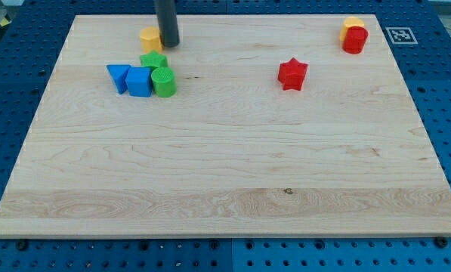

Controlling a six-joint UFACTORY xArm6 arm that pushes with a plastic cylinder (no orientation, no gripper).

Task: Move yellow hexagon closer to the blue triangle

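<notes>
Pale wood-grain tabletop [225, 166]; yellow hexagon [149, 38], blue triangle [118, 76], blue cube [139, 81], green star [153, 60], green cylinder [164, 81], red star [292, 74], red cylinder [354, 39], another yellow block [351, 23], dark rod [167, 23].

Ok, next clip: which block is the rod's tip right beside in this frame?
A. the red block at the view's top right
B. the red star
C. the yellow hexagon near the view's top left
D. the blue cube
C: my tip stands against the right side of the yellow hexagon, above the green star and well away from the red star.
</notes>
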